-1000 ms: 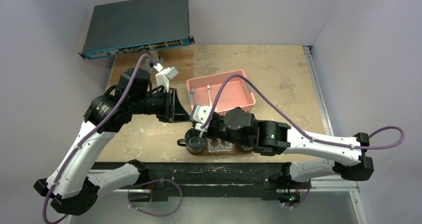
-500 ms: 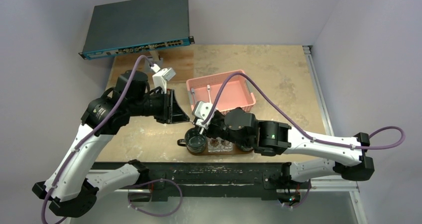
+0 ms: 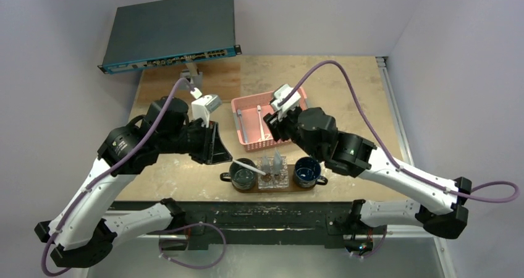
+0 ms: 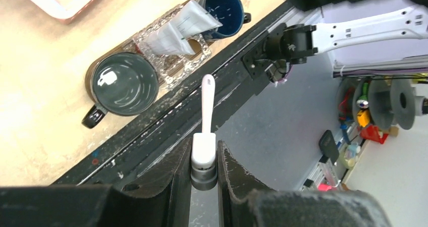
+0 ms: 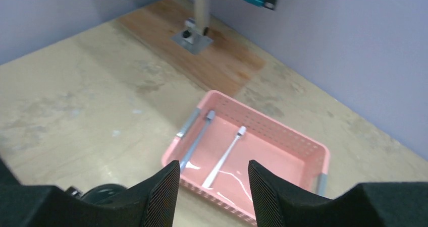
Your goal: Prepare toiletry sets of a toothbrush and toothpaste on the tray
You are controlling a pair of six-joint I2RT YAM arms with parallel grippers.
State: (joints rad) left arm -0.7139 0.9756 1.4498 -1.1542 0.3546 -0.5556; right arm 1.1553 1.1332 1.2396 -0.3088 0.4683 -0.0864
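My left gripper (image 3: 227,156) (image 4: 204,149) is shut on the thick end of a white toothbrush (image 3: 254,168) (image 4: 207,98). The brush sticks out over the grey-lined mug (image 3: 243,174) (image 4: 125,83) towards two silver toothpaste tubes (image 3: 272,162) (image 4: 174,30). The tubes stand in a clear holder on the brown tray (image 3: 290,190). My right gripper (image 3: 270,119) (image 5: 214,169) hangs open and empty above the pink basket (image 3: 290,99) (image 5: 282,131). A second white toothbrush (image 3: 260,120) (image 5: 224,154) lies in that basket.
A slim greyish brush (image 5: 198,138) lies along the basket's left side. A dark blue mug (image 3: 307,171) (image 4: 224,5) stands at the tray's right end. A network switch (image 3: 170,31) sits at the back left on a post (image 3: 191,80). The tray lies close to the table's near edge.
My right gripper has opened, left the toothbrush in my left gripper and swung back over the basket. My left gripper keeps hold of the toothbrush and has shifted slightly.
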